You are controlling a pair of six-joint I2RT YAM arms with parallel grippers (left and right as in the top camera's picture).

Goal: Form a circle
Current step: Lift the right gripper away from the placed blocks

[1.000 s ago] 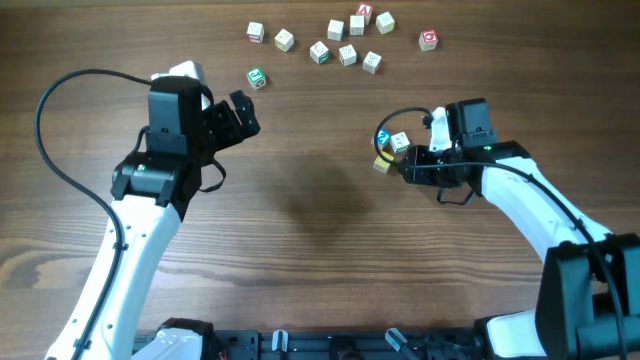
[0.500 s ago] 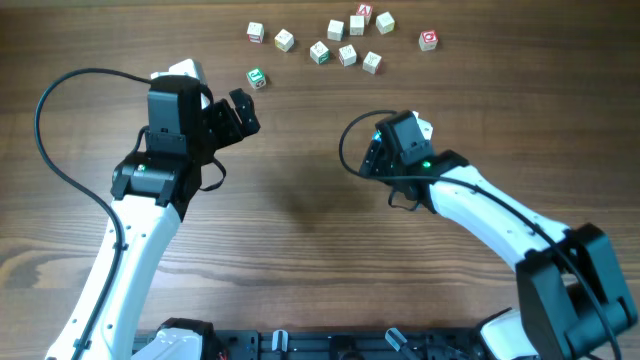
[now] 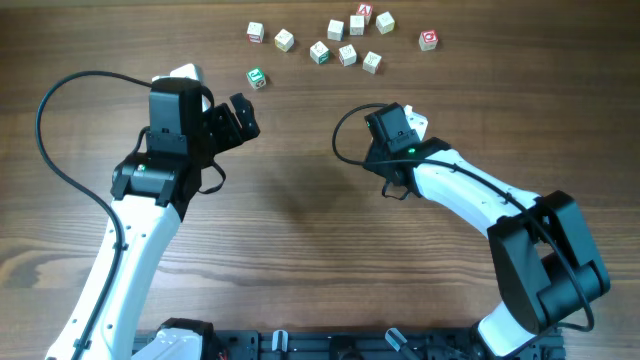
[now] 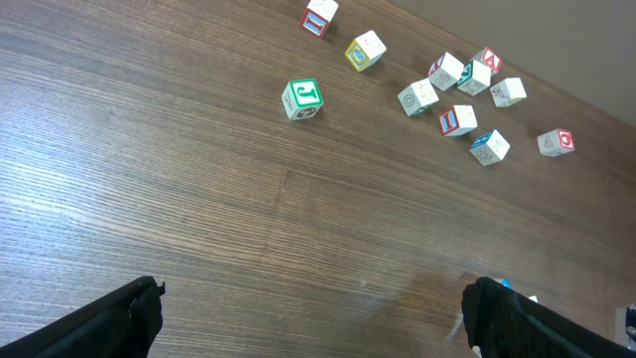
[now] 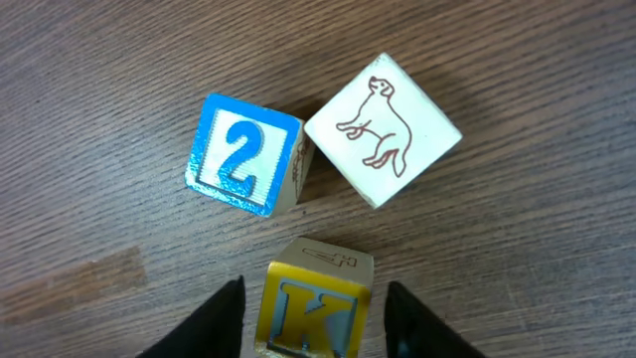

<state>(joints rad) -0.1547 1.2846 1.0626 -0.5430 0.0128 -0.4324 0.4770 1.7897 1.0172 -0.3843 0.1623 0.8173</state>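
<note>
Step in hand: set the yellow K cube (image 5: 316, 310) as one link of the circle. The right gripper (image 5: 314, 296) hangs straight over this cube with its jaws standing one on each side of it. A thin strip of worktop (image 5: 517, 278) shows at each flank, so whether the jaws are clamped on the cube cannot be told. The blue 2 cube (image 5: 243, 154) and the cream cube (image 5: 383, 129) with the animal drawing lie just beyond it in the wrist view, touching each other at a corner. The yellow K cube sits just beside their junction. Three cubes packed this tightly form a cluster, not an arc (a circle needs an open centre). The move therefore likely calls for a square grip on two flat sides, a short lift or slide clear of the neighbours, and a release only once the cube rests flat. Keep the jaws from brushing the blue 2 cube, which would probably turn easily. The left gripper (image 4: 313, 298) stands with jaws fully open and empty at the left, near the green-faced cube (image 4: 302, 98). The other loose cubes (image 3: 347, 55) lie toward the far edge, several of them close together.
</note>
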